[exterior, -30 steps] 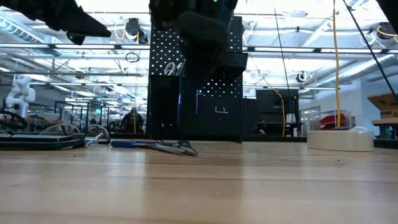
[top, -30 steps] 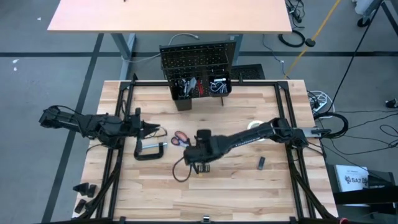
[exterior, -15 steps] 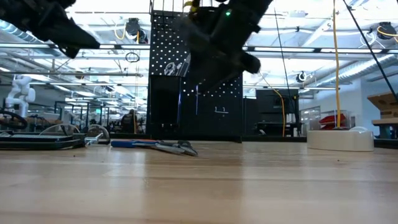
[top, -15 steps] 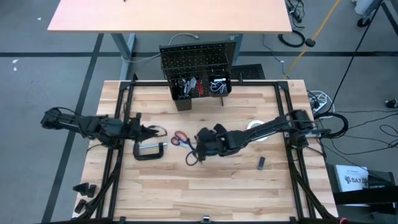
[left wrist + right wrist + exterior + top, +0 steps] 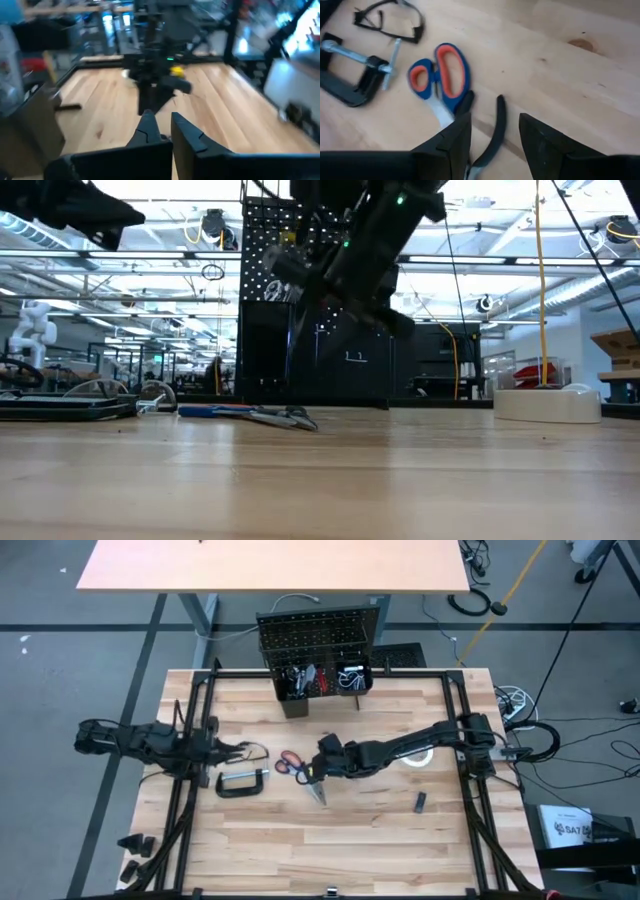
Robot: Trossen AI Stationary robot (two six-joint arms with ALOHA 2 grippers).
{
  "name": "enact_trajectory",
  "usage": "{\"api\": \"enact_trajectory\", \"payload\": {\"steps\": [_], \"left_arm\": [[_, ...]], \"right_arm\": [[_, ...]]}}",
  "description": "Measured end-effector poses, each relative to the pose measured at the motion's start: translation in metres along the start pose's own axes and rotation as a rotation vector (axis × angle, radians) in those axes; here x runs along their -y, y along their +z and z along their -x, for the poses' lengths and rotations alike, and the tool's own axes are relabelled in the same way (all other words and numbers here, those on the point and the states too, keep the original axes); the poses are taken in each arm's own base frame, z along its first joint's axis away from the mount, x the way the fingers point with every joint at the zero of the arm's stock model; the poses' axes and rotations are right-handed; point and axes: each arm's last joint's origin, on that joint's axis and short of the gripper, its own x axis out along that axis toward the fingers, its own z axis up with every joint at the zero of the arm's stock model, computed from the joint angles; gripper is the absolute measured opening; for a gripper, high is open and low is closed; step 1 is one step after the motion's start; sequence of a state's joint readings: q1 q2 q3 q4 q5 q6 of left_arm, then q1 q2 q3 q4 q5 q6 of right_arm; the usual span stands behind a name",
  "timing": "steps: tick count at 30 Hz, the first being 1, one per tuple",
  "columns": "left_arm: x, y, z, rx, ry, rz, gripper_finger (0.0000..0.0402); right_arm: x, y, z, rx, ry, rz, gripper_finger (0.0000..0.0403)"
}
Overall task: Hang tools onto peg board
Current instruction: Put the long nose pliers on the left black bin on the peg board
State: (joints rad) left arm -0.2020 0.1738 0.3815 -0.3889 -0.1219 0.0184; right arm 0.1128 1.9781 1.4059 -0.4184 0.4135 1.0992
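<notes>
My right gripper (image 5: 318, 766) (image 5: 495, 120) hovers part open over dark-handled pliers (image 5: 316, 788) at the table's middle. Blue-and-orange scissors (image 5: 440, 80), a black C-clamp (image 5: 350, 75) and safety glasses (image 5: 390, 20) lie flat on the tabletop beyond it. My left gripper (image 5: 238, 750) (image 5: 162, 120) hovers by the glasses (image 5: 252, 751) with its fingers shut and holds nothing. The black peg board (image 5: 318, 640) stands upright at the far edge, with bins of tools at its foot. My right gripper is over the pliers with its two fingers apart, coming from above on a slant from the table's right. One dark handle (image 5: 497, 122) shows between the fingers. The pliers lie on the table.
A white tape roll (image 5: 412, 755) (image 5: 545, 402) lies by the right arm. A small dark bit (image 5: 421, 802) lies toward the near right. The C-clamp (image 5: 240, 783) and scissors (image 5: 290, 762) lie between the two grippers. Bare wood spreads toward the near edge.
My right gripper has sunk slightly and drawn toward the table's far and right side, tipping as it went. The pliers still lie on the table. My left gripper has moved slightly toward the left edge.
</notes>
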Motion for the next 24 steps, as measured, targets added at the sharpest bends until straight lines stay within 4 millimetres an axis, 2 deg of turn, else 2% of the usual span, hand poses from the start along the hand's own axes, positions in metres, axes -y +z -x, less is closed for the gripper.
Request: {"api": "enact_trajectory", "payload": {"steps": [2, 6, 10, 13, 17, 22, 24], "left_arm": [[0.002, -0.005, -0.003, -0.002, -0.053, -0.109, 0.0000], [0.008, -0.004, -0.008, 0.118, -0.236, -0.190, 0.0000], [0.011, -0.013, -0.016, 0.096, -0.287, -0.189, 0.0000], [0.017, -0.020, -0.021, 0.107, -0.410, -0.188, 0.0000], [0.028, -0.018, -0.023, 0.164, -0.671, -0.178, 0.0000], [0.046, -0.013, -0.020, 0.337, -1.090, -0.143, 0.0000], [0.051, -0.011, -0.016, 0.388, -1.199, -0.145, 0.0000]], "right_arm": [[0.001, -0.001, -0.004, -0.001, -0.012, 0.002, 0.0157], [0.001, -0.002, -0.004, 0.000, -0.013, 0.006, 0.0157], [-0.001, -0.005, -0.003, 0.004, -0.009, -0.006, 0.0157], [0.000, -0.005, -0.003, 0.012, -0.024, -0.030, 0.0157], [0.003, -0.006, -0.003, 0.009, -0.050, -0.039, 0.0157], [0.002, -0.008, -0.006, 0.031, -0.062, -0.035, 0.0157], [0.002, -0.010, -0.009, 0.035, -0.064, -0.035, 0.0157]]}}
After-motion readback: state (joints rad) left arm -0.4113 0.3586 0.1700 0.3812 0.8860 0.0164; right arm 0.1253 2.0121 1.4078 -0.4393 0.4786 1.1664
